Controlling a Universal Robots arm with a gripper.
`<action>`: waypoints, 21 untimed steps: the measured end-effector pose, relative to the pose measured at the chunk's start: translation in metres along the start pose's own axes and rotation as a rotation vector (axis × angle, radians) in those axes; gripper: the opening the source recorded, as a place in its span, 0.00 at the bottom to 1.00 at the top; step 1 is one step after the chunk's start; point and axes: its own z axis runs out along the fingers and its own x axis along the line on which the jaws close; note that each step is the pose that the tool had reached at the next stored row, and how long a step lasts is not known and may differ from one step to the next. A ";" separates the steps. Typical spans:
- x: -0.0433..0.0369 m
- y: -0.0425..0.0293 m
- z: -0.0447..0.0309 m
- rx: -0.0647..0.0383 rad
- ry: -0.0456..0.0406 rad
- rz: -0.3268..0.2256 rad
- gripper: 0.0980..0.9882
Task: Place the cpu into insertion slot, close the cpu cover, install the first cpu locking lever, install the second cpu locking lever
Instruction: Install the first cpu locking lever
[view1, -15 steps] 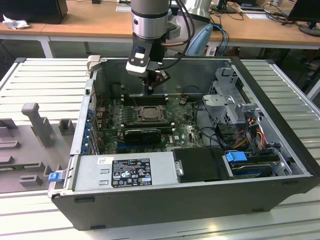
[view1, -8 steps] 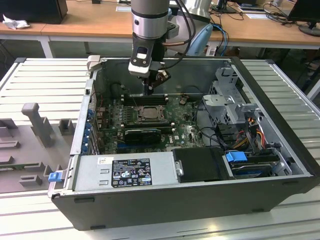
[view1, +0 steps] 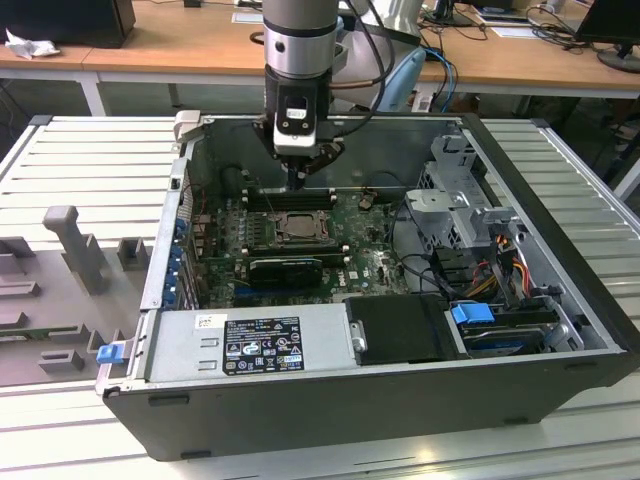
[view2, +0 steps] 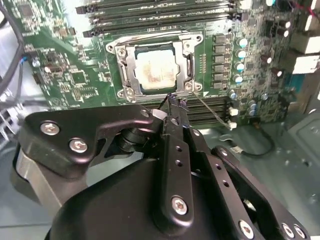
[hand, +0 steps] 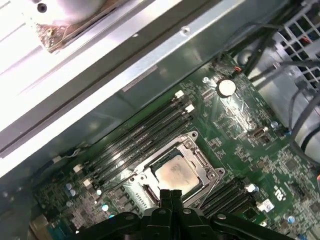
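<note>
The pincer, fingers pressed together on nothing visible, hangs low at the far edge of the insertion slot, probably to work the thin locking lever. The cpu sits seated inside, with the cpu cover lying flat around it.

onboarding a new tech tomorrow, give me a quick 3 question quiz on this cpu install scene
1. True or false: the hand is gripping the cpu.
2. The cpu cover is: A) down flat around the cpu, B) standing upright, C) missing.
3. Fill in: in the first wrist view the hand's fingers are pressed ___.
Key: 1 false; 2 A; 3 together.
</note>
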 end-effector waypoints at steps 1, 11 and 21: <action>0.0000 0.0000 0.0000 0.000 0.0008 -0.015 0.01; 0.0000 0.0000 0.0000 0.005 0.0119 -0.212 0.01; 0.0000 0.0000 0.0000 0.007 0.0178 -0.316 0.01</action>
